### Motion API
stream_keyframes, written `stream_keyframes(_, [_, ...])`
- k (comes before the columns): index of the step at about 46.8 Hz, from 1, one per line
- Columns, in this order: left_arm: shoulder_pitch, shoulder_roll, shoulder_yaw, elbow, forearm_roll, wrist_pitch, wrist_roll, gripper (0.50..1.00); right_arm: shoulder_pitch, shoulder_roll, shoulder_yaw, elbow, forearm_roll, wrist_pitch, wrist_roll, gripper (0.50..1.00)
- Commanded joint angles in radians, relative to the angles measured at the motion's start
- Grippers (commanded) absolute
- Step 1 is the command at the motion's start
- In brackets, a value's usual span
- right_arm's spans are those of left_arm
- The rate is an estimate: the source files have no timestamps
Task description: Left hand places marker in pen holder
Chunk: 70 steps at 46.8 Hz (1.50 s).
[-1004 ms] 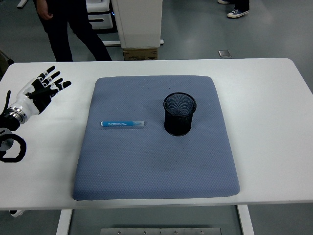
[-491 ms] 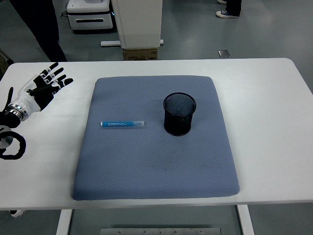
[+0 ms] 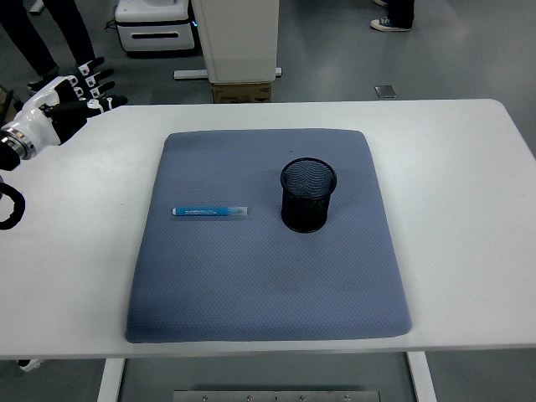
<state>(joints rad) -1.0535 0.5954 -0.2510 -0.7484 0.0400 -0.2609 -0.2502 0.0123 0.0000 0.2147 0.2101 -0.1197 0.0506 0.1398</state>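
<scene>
A blue marker (image 3: pixel 211 213) lies flat on the grey-blue mat (image 3: pixel 266 285), pointing left to right, left of centre. A black mesh pen holder (image 3: pixel 307 194) stands upright on the mat a short way to the marker's right. My left hand (image 3: pixel 74 90) hovers at the table's far left corner, well up and left of the marker, with its fingers spread and nothing in them. The right arm does not show.
The white table (image 3: pixel 469 218) carries the mat. Beyond its far edge stand a white cabinet (image 3: pixel 236 38) with a cardboard box, a white machine base (image 3: pixel 155 32), and a person's legs (image 3: pixel 38 38) at the top left.
My left hand has lifted and moved toward the table's far left corner, still open. The marker and the pen holder have not moved. The person behind has stepped to the left.
</scene>
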Motion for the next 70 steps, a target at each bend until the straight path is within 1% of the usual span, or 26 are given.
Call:
stream_keyframes(1, [-0.052, -0.002, 0.076, 0.0, 0.011, 0.0, 0.0, 1.0, 0.0, 0.0, -0.001, 0.0, 0.0, 0.0, 0.0, 1.0])
stream_keyframes(7, [-0.129, -0.006, 0.202, 0.0, 0.009, 0.002, -0.003, 1.0, 0.0, 0.0, 0.0, 0.0, 0.0, 0.0, 0.0, 1.0])
stream_keyframes(16, [-0.201, -0.008, 0.337, -0.04, -0.005, 0.003, -0.003, 1.0, 0.0, 0.0, 0.0, 0.0, 0.0, 0.0, 0.0, 1.0])
stream_keyframes(19, [-0.238, -0.006, 0.397, -0.049, 0.007, 0.002, -0.004, 1.0, 0.0, 0.0, 0.0, 0.0, 0.0, 0.0, 0.0, 1.0])
stream_keyframes(22, [-0.287, -0.009, 0.476, -0.051, 0.011, -0.001, -0.027, 1.0, 0.0, 0.0, 0.0, 0.0, 0.0, 0.0, 0.0, 1.0])
stream_keyframes(27, [-0.364, -0.025, 0.617, -0.068, 0.079, -0.005, -0.092, 1.0, 0.0, 0.0, 0.0, 0.0, 0.0, 0.0, 0.0, 1.0])
stream_keyframes(30, [-0.399, -0.045, 0.66, -0.075, 0.142, -0.005, -0.121, 1.0, 0.0, 0.0, 0.0, 0.0, 0.0, 0.0, 0.0, 1.0])
stream_keyframes(32, [-0.422, -0.055, 0.674, -0.092, 0.176, -0.005, -0.129, 1.0, 0.0, 0.0, 0.0, 0.0, 0.0, 0.0, 0.0, 1.0])
stream_keyframes(38, [-0.476, -0.069, 0.725, -0.149, 0.293, -0.006, -0.129, 1.0, 0.0, 0.0, 0.0, 0.0, 0.0, 0.0, 0.0, 1.0])
stream_keyframes(42, [-0.482, -0.103, 0.748, -0.161, 0.375, -0.006, -0.12, 1.0, 0.0, 0.0, 0.0, 0.0, 0.0, 0.0, 0.0, 1.0])
stream_keyframes(46, [-0.482, -0.132, 0.766, -0.161, 0.423, -0.009, -0.116, 1.0, 0.0, 0.0, 0.0, 0.0, 0.0, 0.0, 0.0, 1.0])
stream_keyframes(49, [-0.493, -0.157, 0.795, -0.161, 0.443, -0.009, -0.112, 1.0, 0.0, 0.0, 0.0, 0.0, 0.0, 0.0, 0.0, 1.0])
stream_keyframes(55, [-0.513, -0.2, 0.855, -0.161, 0.465, -0.011, -0.08, 1.0, 0.0, 0.0, 0.0, 0.0, 0.0, 0.0, 0.0, 1.0])
stream_keyframes(64, [-0.528, -0.252, 0.912, -0.161, 0.494, -0.012, -0.014, 1.0, 0.0, 0.0, 0.0, 0.0, 0.0, 0.0, 0.0, 1.0])
stream_keyframes(66, [-0.531, -0.262, 0.926, -0.161, 0.498, -0.011, -0.004, 1.0, 0.0, 0.0, 0.0, 0.0, 0.0, 0.0, 0.0, 1.0])
stream_keyframes(70, [-0.534, -0.278, 0.949, -0.161, 0.501, -0.011, -0.003, 1.0, 0.0, 0.0, 0.0, 0.0, 0.0, 0.0, 0.0, 1.0])
